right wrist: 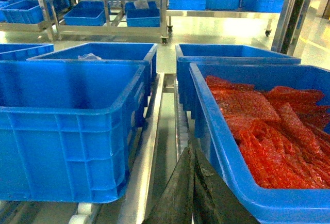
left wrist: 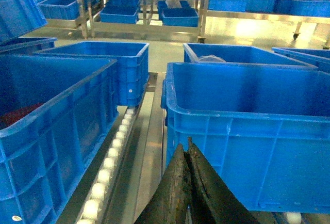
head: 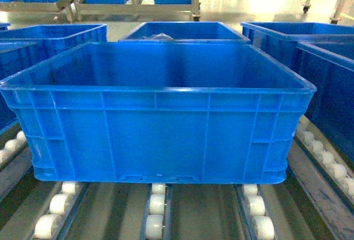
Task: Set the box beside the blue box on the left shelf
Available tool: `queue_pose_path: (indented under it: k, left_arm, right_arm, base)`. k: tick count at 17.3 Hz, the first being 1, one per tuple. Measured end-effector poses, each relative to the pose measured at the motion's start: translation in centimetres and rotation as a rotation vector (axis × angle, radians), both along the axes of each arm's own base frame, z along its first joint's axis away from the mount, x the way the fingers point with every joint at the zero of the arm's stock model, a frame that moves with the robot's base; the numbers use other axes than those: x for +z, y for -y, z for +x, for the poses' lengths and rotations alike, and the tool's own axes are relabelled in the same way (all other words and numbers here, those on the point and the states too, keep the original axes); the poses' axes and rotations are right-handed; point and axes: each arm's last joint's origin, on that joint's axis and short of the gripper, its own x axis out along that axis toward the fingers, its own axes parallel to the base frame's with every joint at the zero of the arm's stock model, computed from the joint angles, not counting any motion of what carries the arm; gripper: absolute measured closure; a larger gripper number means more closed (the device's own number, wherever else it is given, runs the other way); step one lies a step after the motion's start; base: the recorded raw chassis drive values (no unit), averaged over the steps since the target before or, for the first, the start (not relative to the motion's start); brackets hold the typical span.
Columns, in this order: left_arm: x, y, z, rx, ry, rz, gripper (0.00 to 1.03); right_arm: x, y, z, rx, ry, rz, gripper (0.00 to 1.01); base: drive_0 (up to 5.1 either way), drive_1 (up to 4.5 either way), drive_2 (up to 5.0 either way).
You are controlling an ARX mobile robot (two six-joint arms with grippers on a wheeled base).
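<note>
Crates fill the scene, all bright blue plastic. Going left to right in the head view, two neighbouring blue crates stand at the far left, then the box [head: 157,115] sits square in the middle on the left shelf [head: 157,207], its base resting on white roller wheels [head: 55,202], probably so it can slide along the rails. A crate [head: 185,31] with a clear plastic bag in it sits behind it, and two more blue crates [head: 326,79] stand at the right; the nearer holds red bagged items [right wrist: 268,126]. That makes six crates close by. Three roller rows show under the box and one more along each side. Left gripper [left wrist: 188,154] is closed and empty beside the box's near left corner; right gripper [right wrist: 195,159] is closed and empty too, between the box and the red-filled crate.
</note>
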Motion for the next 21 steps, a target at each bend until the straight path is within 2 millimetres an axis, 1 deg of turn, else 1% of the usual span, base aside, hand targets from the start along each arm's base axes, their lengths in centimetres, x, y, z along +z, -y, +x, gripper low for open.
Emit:
queue_pose_path:
  k: [8,9,10,11,15,16,17,19,20,21]
  left_arm:
    - [0.0,0.0,-0.9,0.0,0.002,0.0,1.01]
    - [-0.2,0.0,-1.1,0.0,-0.011,0.0,1.01]
    - [-0.8,0.0,-1.7,0.0,-0.06,0.0,1.01]
    - [-0.2,0.0,-2.0,-0.002,0.003,0.001,1.01]
    - [-0.4,0.0,-1.9,0.0,-0.017,0.003,1.01]
    - [-0.4,0.0,-1.9,0.0,-0.015,0.003,0.86]
    - [-0.4,0.0,-1.9,0.0,-0.014,0.003,0.77]
    - [-0.4,0.0,-1.9,0.0,-0.014,0.003,0.03]
    - [-0.4,0.0,-1.9,0.0,-0.014,0.003,0.06]
    - [-0.4,0.0,-1.9,0.0,-0.014,0.003,0.05]
  right_arm:
    - [-0.1,0.0,-0.9,0.0,-0.001,0.0,1.0]
    - [-0.3,0.0,-1.1,0.0,-0.021,0.0,1.0]
    - [-0.7,0.0,-1.7,0.0,-0.053,0.0,1.0]
    - [-0.2,0.0,-1.9,0.0,0.009,0.0,1.0]
    - [-0.4,0.0,-1.9,0.0,-0.013,-0.001,1.0]
    - [-0.4,0.0,-1.9,0.0,-0.011,-0.002,0.85]
    - [-0.4,0.0,-1.9,0.0,-0.011,-0.002,0.76]
    - [-0.4,0.0,-1.9,0.0,-0.011,-0.002,0.01]
    - [-0.4,0.0,-1.9,0.0,-0.011,-0.002,0.04]
    - [-0.4,0.0,-1.9,0.0,-0.011,-0.002,0.04]
  base:
    - [0.0,0.0,0.0]
    - [0.0,0.0,0.0]
    - [0.0,0.0,0.0]
    - [0.0,0.0,0.0]
    - [0.0,0.0,0.0]
    - [0.0,0.0,0.0]
    - [0.0,0.0,0.0]
    - [0.0,0.0,0.0]
    - [0.0,0.0,0.0]
    - [0.0,0.0,0.0]
